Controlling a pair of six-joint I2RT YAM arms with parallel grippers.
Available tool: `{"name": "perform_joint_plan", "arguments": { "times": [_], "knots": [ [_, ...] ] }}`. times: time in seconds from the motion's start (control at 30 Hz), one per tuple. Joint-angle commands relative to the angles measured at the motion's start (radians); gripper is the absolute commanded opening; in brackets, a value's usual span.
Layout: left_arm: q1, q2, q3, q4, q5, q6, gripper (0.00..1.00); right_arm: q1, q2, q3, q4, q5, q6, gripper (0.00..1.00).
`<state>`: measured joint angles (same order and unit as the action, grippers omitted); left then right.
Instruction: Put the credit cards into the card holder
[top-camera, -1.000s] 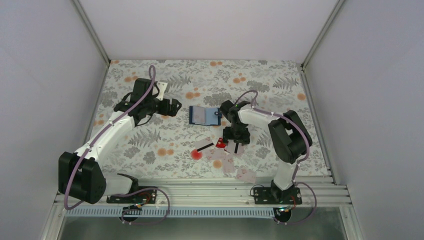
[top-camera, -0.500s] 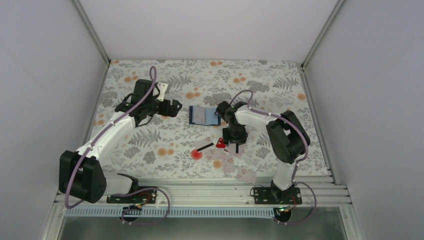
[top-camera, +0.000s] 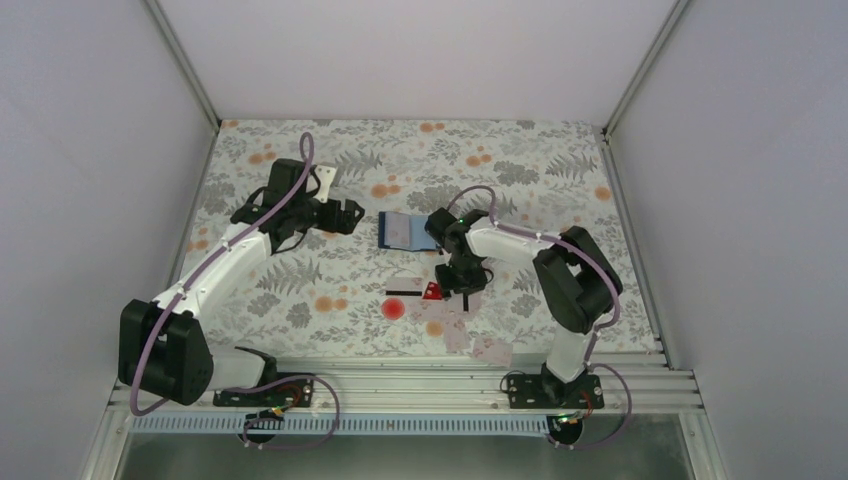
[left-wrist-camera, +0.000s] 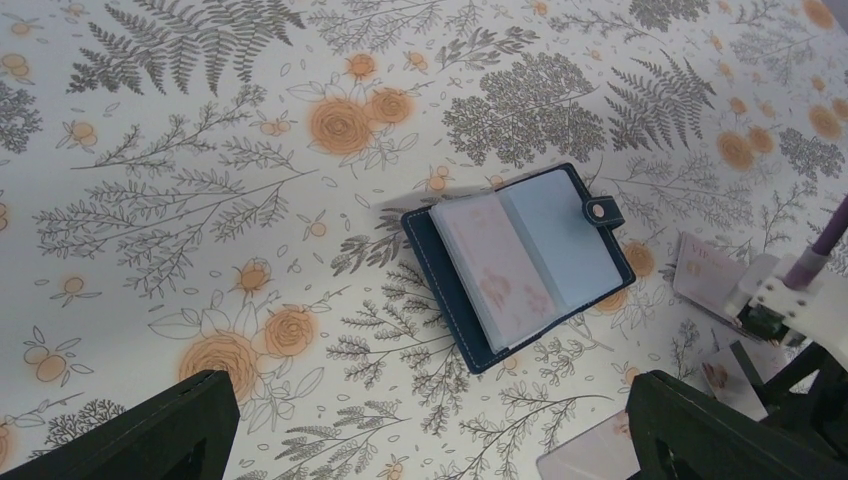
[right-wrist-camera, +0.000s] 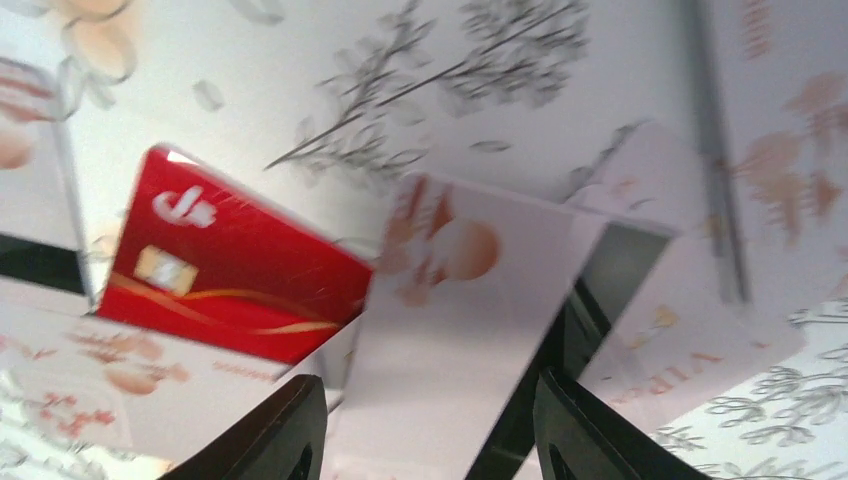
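Near the open card holder (left-wrist-camera: 517, 262), the right gripper (right-wrist-camera: 430, 400) pinches a pale credit card (right-wrist-camera: 455, 320) by its edges, beside the red card (right-wrist-camera: 235, 280). It looks thin, stiff and slippery. The left gripper (left-wrist-camera: 430, 440) gapes wide, left of the card holder.

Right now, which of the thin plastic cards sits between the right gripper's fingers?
The pale card with a peach flower print, clamped in the right gripper; the glossy red card lies beside it, outside the fingers.
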<state>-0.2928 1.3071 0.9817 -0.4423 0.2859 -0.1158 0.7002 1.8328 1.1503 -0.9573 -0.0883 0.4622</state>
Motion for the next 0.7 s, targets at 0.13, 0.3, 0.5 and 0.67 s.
{"name": "perform_joint_plan", "arguments": {
  "times": [0.13, 0.3, 0.5, 0.67],
  "knots": [
    [0.004, 0.018, -0.007, 0.031, 0.017, -0.001, 0.98, 0.075, -0.043, -0.078, 0.062, -0.141, -0.055, 0.53],
    [0.003, 0.038, 0.014, 0.04, 0.027, -0.002, 0.97, 0.08, -0.088, -0.033, 0.004, -0.092, 0.005, 0.62],
    [0.003, 0.046, 0.032, 0.031, 0.036, 0.001, 0.97, 0.078, -0.037, 0.058, -0.014, -0.013, 0.107, 0.82],
    [0.003, 0.027, 0.027, 0.014, 0.023, 0.015, 0.97, 0.078, 0.007, 0.041, -0.067, 0.062, 0.172, 0.82]
  ]
}}
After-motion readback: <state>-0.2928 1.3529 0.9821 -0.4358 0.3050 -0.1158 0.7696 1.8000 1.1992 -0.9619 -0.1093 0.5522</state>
